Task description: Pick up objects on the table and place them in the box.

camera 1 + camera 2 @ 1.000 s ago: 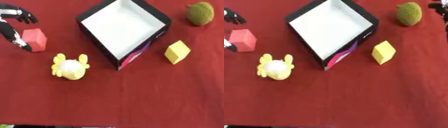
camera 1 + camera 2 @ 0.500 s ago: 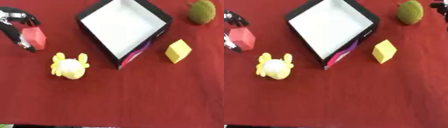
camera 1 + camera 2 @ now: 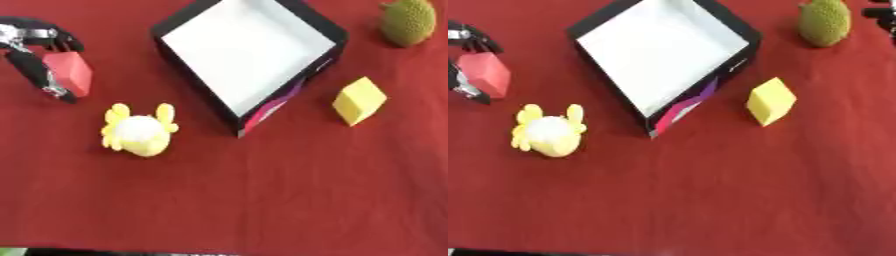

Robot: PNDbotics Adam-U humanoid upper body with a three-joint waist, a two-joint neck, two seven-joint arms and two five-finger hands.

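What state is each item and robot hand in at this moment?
Box: open, empty, on the cloth.
Red block: held between curled fingers.
Left robot hand: shut on the red block.
Right robot hand: barely in view, fingers unclear.
Yellow plush toy: lying free.
Yellow block: free.
Green spiky fruit: free.

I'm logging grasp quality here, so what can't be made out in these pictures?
- Left robot hand: its palm side against the red block is hidden by the block; in the right eye view the left edge cuts the hand.
- Right robot hand: only a dark sliver shows at the right eye view's top right edge; finger state cannot be told.
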